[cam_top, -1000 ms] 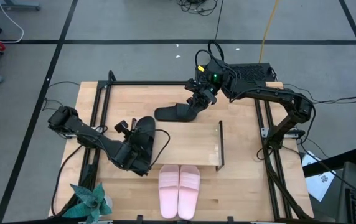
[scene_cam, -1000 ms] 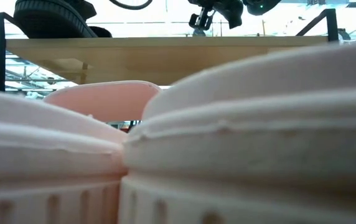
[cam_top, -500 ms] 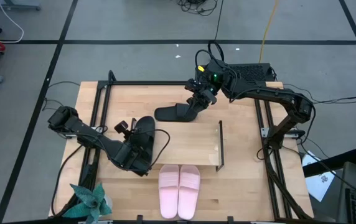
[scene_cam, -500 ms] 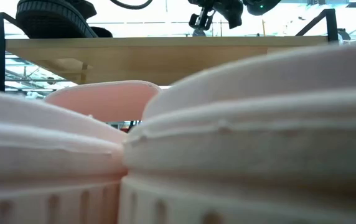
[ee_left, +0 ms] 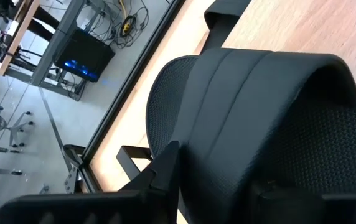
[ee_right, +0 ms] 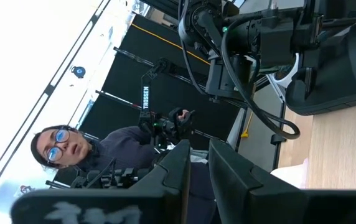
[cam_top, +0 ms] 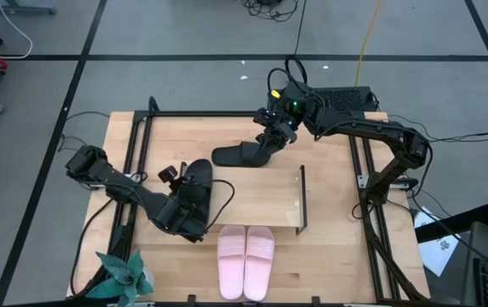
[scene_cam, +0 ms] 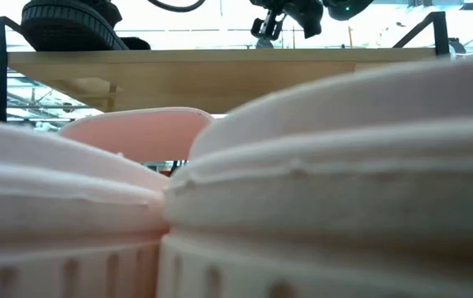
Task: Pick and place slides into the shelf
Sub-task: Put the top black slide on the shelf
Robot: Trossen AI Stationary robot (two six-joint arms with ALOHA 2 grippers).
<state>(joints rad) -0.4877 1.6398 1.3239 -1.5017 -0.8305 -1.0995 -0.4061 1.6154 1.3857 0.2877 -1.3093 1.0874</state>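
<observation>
One black slide (cam_top: 197, 182) sits at the left end of the shelf (cam_top: 261, 198), a light board on a thin black frame. My left gripper (cam_top: 183, 213) is opening at it; the slide (ee_left: 252, 106) fills the left wrist view. In the low view that slide (scene_cam: 67, 25) shows just above the shelf board (scene_cam: 220, 74). The second black slide (cam_top: 237, 154) lies on the table beyond the shelf, with my right gripper (cam_top: 270, 139) high above its right end. The pink pair (cam_top: 246, 251) lies side by side on the table before the shelf and fills the low view (scene_cam: 303, 182). My left gripper is at the black slide's wide strap (ee_left: 228, 162), slanting down from the table's near-left side. One finger (ee_left: 165, 171) shows beside the strap; the slide hides the other. Whether the sole rests on the shelf board I cannot tell. My right gripper is well above the second black slide, reaching level from the far right. Its fingers (ee_right: 178, 165) stand close together, and the gripper itself hides the slide's right end from above. The slide's left end (cam_top: 220, 157) lies on the table.
Black rails (cam_top: 137, 170) run along the table's left and right sides. A small green plant (cam_top: 123, 277) stands at the near left corner. A person (ee_right: 72, 149) shows in the room beyond the table. Bare shelf board lies to the right of the left black slide.
</observation>
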